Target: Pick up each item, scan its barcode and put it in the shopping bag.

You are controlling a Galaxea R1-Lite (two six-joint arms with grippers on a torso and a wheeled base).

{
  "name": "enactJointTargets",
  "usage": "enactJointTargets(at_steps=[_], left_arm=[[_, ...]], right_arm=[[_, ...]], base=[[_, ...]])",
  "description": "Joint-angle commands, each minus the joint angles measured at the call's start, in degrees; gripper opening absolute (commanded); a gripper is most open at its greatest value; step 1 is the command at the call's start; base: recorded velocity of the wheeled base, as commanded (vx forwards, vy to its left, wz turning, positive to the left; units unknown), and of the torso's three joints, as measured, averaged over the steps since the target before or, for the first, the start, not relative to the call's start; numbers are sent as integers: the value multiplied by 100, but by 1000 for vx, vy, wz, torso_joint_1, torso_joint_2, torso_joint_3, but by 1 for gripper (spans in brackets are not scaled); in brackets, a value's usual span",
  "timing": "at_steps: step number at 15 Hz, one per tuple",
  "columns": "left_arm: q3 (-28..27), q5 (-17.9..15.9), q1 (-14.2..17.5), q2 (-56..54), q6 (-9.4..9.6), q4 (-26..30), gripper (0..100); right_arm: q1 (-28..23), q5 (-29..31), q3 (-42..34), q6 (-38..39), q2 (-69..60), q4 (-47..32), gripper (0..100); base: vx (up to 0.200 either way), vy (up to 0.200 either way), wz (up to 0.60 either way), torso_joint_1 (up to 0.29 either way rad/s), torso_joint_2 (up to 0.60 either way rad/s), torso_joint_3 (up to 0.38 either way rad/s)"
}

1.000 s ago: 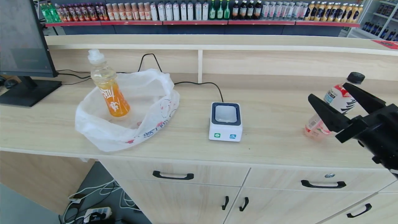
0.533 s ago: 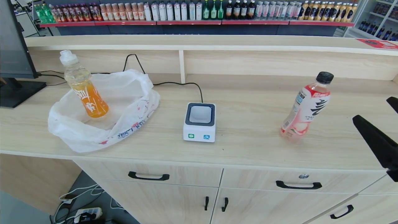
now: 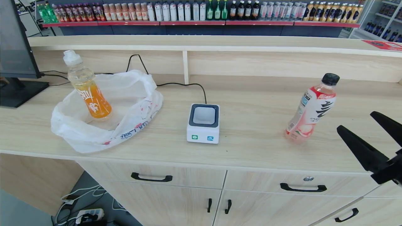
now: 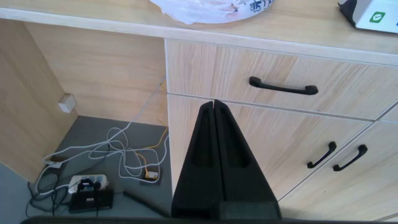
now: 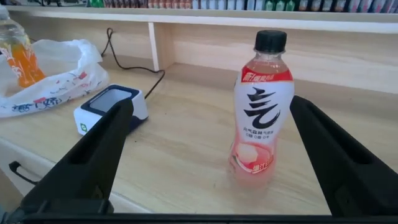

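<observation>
A pink-labelled bottle [image 3: 311, 110] with a black cap stands upright on the right of the wooden counter [image 3: 251, 138]; in the right wrist view the bottle [image 5: 262, 118] stands between and beyond the fingers. My right gripper [image 3: 366, 125] is open, nearer the counter's front edge and right of the bottle, not touching it. An orange drink bottle [image 3: 88, 88] stands inside the white shopping bag [image 3: 125, 125] at the left. The white barcode scanner [image 3: 204, 124] sits mid-counter. My left gripper [image 4: 214, 109] is shut, held low in front of the drawers.
A monitor [image 3: 15, 47] stands at the far left. The scanner's black cable [image 3: 176, 84] runs to the back wall. A raised back ledge [image 3: 220, 44] borders the counter. Drawers with black handles [image 3: 151, 179] lie below. Cables and a power strip [image 3: 89, 215] lie on the floor.
The head camera swung right, shifting the whole scene left. My right gripper, around the pink bottle one second ago, has drawn back from it toward the counter's front right; the bottle stays standing.
</observation>
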State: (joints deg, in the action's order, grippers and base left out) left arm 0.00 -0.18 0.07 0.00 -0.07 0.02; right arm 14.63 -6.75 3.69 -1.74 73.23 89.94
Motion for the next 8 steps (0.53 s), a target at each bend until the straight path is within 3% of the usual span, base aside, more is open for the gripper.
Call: enactJointTargets(at_steps=[1, 3, 8], left_arm=[[0, 1, 1, 0, -1, -2, 0], [0, 1, 1, 0, -1, -2, 0], [0, 1, 1, 0, -1, -2, 0]], right_arm=[[-13, 7, 44, 148, 385, 6, 100], [-21, 104, 61, 227, 666, 6, 100], [-21, 104, 149, 236, 1097, 6, 100]], base=[[0, 0, 0, 0, 0, 0], [0, 0, 0, 0, 0, 0], [0, -200, 0, 5, 4, 1]])
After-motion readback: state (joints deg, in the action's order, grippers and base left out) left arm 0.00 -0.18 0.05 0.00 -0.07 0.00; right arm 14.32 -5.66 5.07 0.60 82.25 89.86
